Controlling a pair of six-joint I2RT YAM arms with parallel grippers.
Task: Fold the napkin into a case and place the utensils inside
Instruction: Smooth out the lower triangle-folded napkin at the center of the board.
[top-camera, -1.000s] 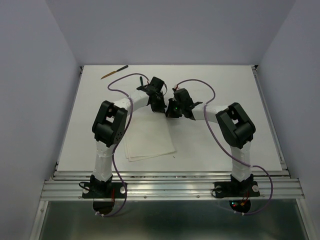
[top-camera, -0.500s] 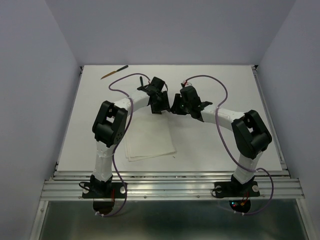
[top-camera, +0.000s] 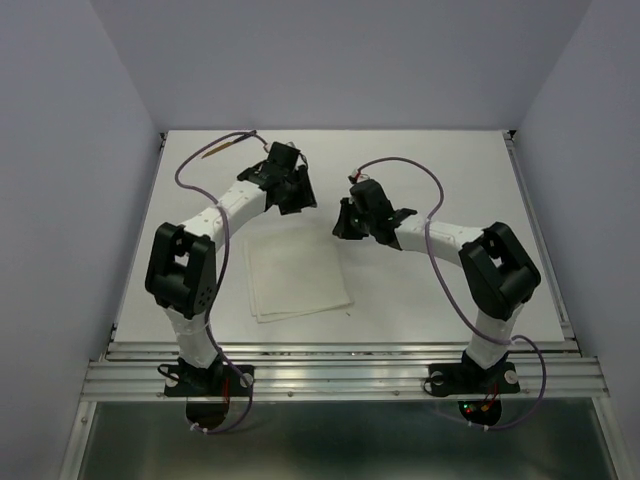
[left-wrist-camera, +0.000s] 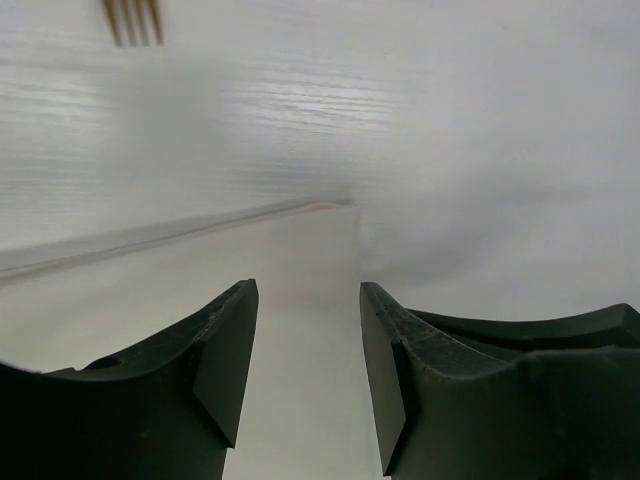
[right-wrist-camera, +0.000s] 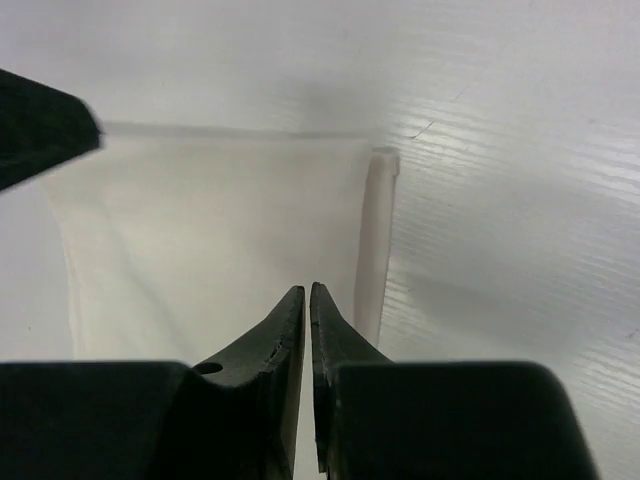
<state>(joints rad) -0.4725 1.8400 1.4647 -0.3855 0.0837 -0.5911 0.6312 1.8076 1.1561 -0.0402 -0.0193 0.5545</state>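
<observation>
Lying flat on the white counter (top-camera: 450, 170), the napkin (top-camera: 298, 278) sits a little left of the middle, between the two arms and nearer their bases than the back wall. It is folded into a rough rectangle. Stacked layers show along its near left edge in the top view. From the right wrist camera the same cloth (right-wrist-camera: 200, 240) fills the middle ground, and a narrow raised strip of its own fabric (right-wrist-camera: 378, 230) runs along one side.

A knife with a gold-brown blade and a black handle lies at the far left corner of the counter, well apart from the napkin and outside any fold. The left wrist camera catches brown fork tines (left-wrist-camera: 133, 20) at the very top of its view, blurred, on bare counter beyond the cloth.

Above the napkin's far edge hangs the left gripper (top-camera: 298, 198). Its wrist view shows the gripper (left-wrist-camera: 305, 340) with a wide gap between the jaws and nothing in it. A corner of the cloth lies on the counter below.

Just off the napkin's far right corner is the right gripper (top-camera: 343, 225). Seen from its own wrist, this gripper (right-wrist-camera: 308, 300) has the jaws drawn almost together, only a thin slit between them. Nothing is visible in that slit, and the tips point over the cloth.
</observation>
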